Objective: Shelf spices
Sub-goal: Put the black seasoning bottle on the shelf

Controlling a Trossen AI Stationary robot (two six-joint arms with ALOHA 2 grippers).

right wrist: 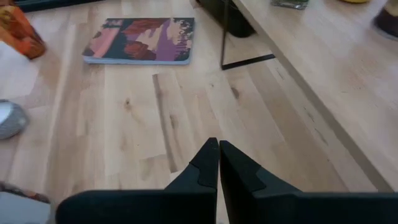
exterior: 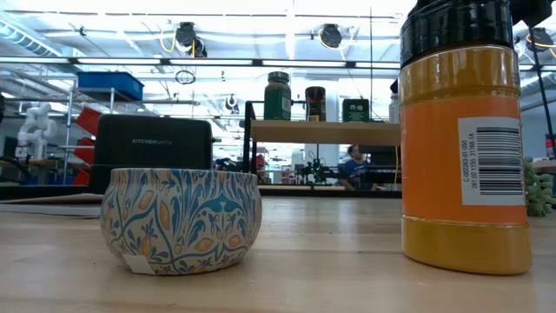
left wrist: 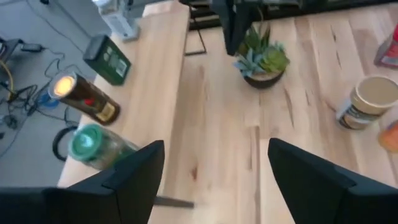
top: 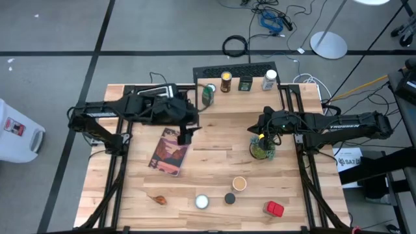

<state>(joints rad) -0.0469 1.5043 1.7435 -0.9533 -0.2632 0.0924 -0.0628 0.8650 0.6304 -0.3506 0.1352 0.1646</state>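
Four cylindrical and boxy spices [top: 225, 82] top the light wooden shelf [top: 260, 97].

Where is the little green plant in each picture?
High view: plant, right of middle, under the right arm.
Low view: only its leaves at the right edge.
Left wrist view: near the top.
Right wrist view: not in it.
Shared landmark: the shelf.

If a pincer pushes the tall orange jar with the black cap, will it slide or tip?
The orange jar stands upright, tall against its base, so a push near the cap would probably tip it. Its round body could then roll on the table. A low push seems safer.
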